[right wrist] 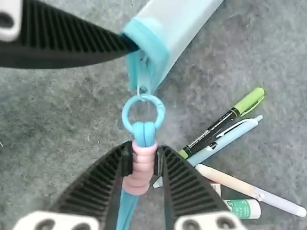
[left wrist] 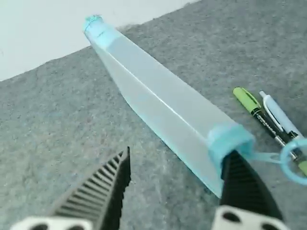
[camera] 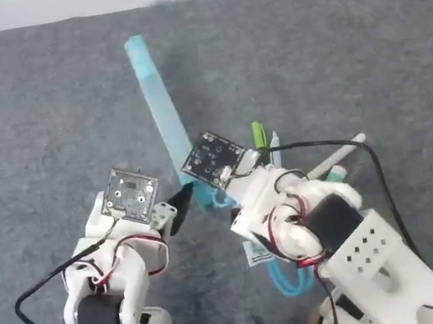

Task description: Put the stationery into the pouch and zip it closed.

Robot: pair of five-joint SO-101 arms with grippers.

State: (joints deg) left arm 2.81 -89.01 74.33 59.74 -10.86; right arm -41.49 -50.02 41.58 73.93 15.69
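So we had the pouch with its near end held up off the grey counter, long axis running straight away from both arms, zipper end nearest them. Our right tool was clamped on the pink bead of the strap hanging off the zipper ring, right at that near end. The left tool sat spread apart, one finger touching the pouch's end cap, the other off to the pouch's side. The highlighter, blue pen and white pen lay outside, just beside the near end. We figured any zipper pull had to follow the pouch's length, with left pinning the cap.
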